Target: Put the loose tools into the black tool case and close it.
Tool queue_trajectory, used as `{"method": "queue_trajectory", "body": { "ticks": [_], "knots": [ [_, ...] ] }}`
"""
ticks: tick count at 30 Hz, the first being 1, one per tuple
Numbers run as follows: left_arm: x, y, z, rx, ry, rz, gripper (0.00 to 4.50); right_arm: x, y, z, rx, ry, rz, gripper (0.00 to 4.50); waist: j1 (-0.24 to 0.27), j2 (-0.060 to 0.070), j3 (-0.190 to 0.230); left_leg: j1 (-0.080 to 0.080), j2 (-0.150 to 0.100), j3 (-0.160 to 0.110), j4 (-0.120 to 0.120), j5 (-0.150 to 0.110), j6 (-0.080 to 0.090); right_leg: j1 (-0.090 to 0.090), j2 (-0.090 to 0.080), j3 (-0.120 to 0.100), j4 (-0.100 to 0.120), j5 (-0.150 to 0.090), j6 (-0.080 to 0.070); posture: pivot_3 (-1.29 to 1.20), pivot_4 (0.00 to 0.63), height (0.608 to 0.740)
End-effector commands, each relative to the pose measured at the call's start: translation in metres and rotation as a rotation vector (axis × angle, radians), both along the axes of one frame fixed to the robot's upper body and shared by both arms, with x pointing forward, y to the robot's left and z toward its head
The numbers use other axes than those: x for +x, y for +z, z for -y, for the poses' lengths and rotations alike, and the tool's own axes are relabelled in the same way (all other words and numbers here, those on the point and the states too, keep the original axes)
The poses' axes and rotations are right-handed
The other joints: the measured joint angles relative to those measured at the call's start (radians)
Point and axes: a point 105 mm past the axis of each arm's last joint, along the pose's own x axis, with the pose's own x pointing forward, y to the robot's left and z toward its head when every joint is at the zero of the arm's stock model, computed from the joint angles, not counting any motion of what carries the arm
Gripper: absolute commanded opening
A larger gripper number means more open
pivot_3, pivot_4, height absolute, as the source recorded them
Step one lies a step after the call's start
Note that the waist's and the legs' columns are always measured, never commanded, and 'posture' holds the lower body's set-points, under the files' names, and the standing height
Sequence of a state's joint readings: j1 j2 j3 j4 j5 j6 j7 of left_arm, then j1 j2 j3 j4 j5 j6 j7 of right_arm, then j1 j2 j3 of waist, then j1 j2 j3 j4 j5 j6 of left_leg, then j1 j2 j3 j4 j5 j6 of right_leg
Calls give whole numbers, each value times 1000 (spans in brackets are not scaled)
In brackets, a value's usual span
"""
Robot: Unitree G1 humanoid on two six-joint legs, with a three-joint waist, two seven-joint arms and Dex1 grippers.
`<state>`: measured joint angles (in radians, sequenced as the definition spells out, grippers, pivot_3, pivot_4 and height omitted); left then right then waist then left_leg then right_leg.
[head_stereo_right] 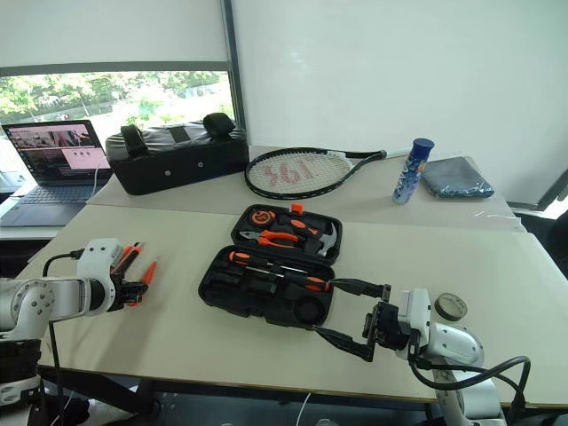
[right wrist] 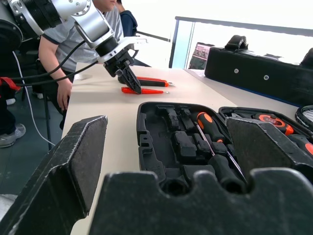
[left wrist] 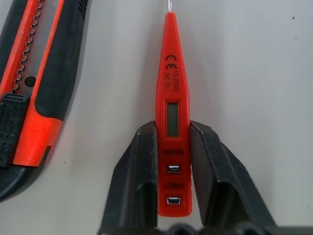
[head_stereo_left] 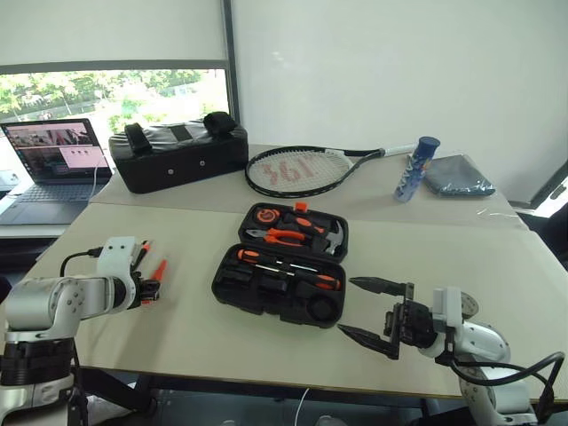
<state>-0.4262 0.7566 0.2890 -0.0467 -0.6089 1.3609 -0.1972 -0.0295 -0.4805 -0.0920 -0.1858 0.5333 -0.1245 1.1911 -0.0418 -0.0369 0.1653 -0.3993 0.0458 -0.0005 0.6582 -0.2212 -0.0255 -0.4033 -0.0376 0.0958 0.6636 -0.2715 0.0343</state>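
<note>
Left pincer clenched on the slim orange tester, fingers pressing both narrow flanks near the butt end; tester lying flat on the surface, lower left of the head view, well apart from the black tool case. Right pincer released, jaws spread wide, hovering just beside the case's near right corner, lower right of the frame. Case lies open mid-frame, lid folded back, two screwdrivers already bedded in the moulded slots. Risk, as I judge it: the grip sits far back on a smooth, tapering plastic body, so the long front end could droop or swivel on lifting, or squirt out from between the hard fingers. The utility knife lies close beside the tester; a skewed lift may nudge it. Textures: tester glossy, slim, with small display window and thin metal tip; knife has rubbery black grip and ridged slider; case is matt hard plastic, surface pale, smooth laminate offering little friction.
</note>
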Motion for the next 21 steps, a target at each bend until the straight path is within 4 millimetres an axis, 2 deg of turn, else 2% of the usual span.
{"method": "queue_trajectory", "body": {
  "ticks": [1,4,6,8,12,16,21],
  "knots": [
    [15,36,30,-110,-227,281,429,-4,12,4,-5,-14,71,4500,3,0,0,0,0,0,0,0,0,0,0,0,0,0,0,0,150,740],
    [7,88,65,-135,-605,588,429,-5,15,8,-12,-36,80,4500,6,-3,2,-4,0,0,0,1,-1,-2,-1,-1,0,0,0,0,150,740],
    [3,98,73,-105,-775,654,429,-7,16,11,-17,-47,81,4500,7,-3,2,-5,0,0,0,1,-2,-3,-1,-2,-1,0,-1,0,150,740],
    [3,96,83,-12,-972,666,429,-9,16,14,-24,-60,81,4500,7,-3,2,-5,0,0,0,1,-1,-2,-1,-2,-2,0,0,0,150,740],
    [5,69,101,173,-1380,542,429,-13,16,16,-29,-79,77,4500,12,-1,2,-4,-1,1,0,1,-1,-1,-1,-1,-4,0,0,0,150,740],
    [29,55,121,266,-1579,469,429,-18,16,14,-22,-90,77,4500,26,-1,3,-6,-1,1,1,1,-1,-1,0,-1,-5,0,1,0,150,740],
    [52,48,147,332,-1667,429,429,-25,20,7,0,-93,76,4500,28,-1,3,-10,-2,0,3,1,1,-2,0,0,-8,1,4,0,150,740]
  ]
}}
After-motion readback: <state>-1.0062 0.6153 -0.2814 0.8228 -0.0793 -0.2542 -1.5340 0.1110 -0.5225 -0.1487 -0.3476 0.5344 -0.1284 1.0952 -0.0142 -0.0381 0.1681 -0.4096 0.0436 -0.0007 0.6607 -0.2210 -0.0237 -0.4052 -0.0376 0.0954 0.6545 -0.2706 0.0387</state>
